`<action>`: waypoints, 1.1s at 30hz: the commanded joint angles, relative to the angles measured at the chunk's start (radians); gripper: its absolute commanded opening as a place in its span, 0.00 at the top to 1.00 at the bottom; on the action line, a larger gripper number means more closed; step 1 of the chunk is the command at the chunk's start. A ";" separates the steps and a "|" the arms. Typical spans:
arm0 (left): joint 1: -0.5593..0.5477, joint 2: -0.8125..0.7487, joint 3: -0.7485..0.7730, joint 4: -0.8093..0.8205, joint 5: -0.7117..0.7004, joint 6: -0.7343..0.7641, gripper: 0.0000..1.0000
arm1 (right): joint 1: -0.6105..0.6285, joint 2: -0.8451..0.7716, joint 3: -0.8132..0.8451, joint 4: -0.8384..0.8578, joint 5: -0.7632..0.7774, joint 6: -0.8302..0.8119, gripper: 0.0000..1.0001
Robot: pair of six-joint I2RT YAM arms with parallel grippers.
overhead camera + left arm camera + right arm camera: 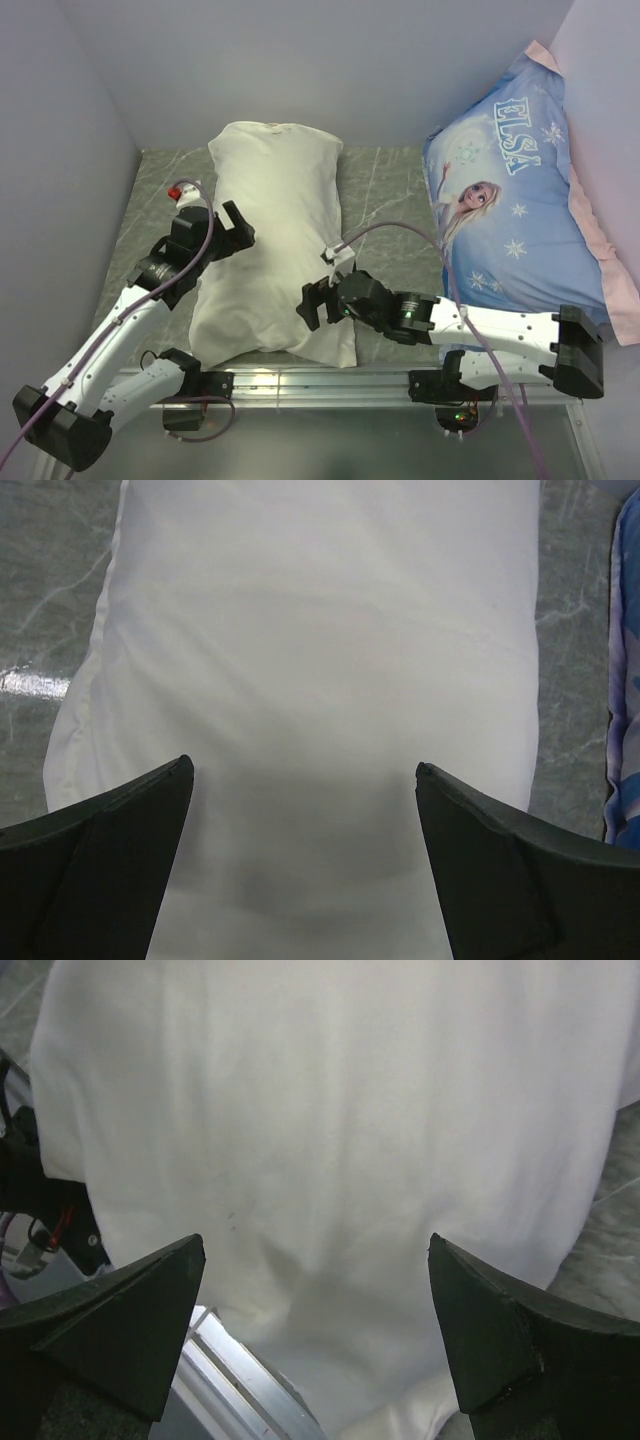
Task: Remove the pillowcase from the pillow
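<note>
Pillowcase [275,230], thin cream plain fabric, filled plump except at its slack near end, the pillow within hidden: laid lengthwise on the grey marbled table [385,190], its near end at the aluminium rail [330,380].

Left gripper [232,232], black, two-fingered: jaws spread wide at the case's left flank, mid-length; cloth is framed between them, not pinched.

Right gripper [312,305]: jaws spread wide over the near right corner; nothing is clasped.

Blue Elsa-printed pillow [510,200]: propped at the right, apart.

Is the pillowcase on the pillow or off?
On. The cream pillowcase looks plump and filled except at its slack near end; no bare pillow pokes out.
</note>
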 commanded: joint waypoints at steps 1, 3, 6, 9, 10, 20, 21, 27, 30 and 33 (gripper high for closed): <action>0.000 0.017 -0.031 0.039 -0.021 -0.044 0.01 | 0.003 0.076 0.009 0.070 -0.009 0.055 0.00; 0.000 0.020 -0.059 0.065 -0.041 -0.064 0.01 | -0.003 0.111 0.012 0.095 -0.019 0.060 0.02; 0.000 0.025 -0.082 0.088 -0.051 -0.076 0.01 | -0.083 0.171 0.049 0.055 -0.037 0.073 0.29; 0.002 0.040 -0.079 0.098 -0.061 -0.085 0.01 | -0.202 0.121 0.023 0.018 -0.075 0.095 0.99; 0.002 0.043 -0.079 0.101 -0.061 -0.089 0.01 | -0.285 0.063 0.010 0.012 -0.072 0.093 1.00; 0.000 0.095 -0.038 0.240 -0.067 -0.141 0.01 | -0.713 0.023 0.214 -0.132 -0.028 0.026 0.97; 0.002 0.126 -0.019 0.233 -0.088 -0.145 0.01 | -0.714 0.054 0.252 -0.141 -0.014 0.020 0.93; 0.015 0.241 0.128 0.162 -0.297 -0.210 0.01 | -0.717 0.263 0.461 -0.131 -0.136 -0.023 0.42; 0.081 0.293 0.165 0.174 -0.272 -0.222 0.01 | -0.695 0.307 0.524 -0.159 -0.213 -0.048 0.28; 0.192 0.350 0.173 0.219 -0.193 -0.220 0.01 | -0.684 0.298 0.520 -0.184 -0.149 -0.056 0.20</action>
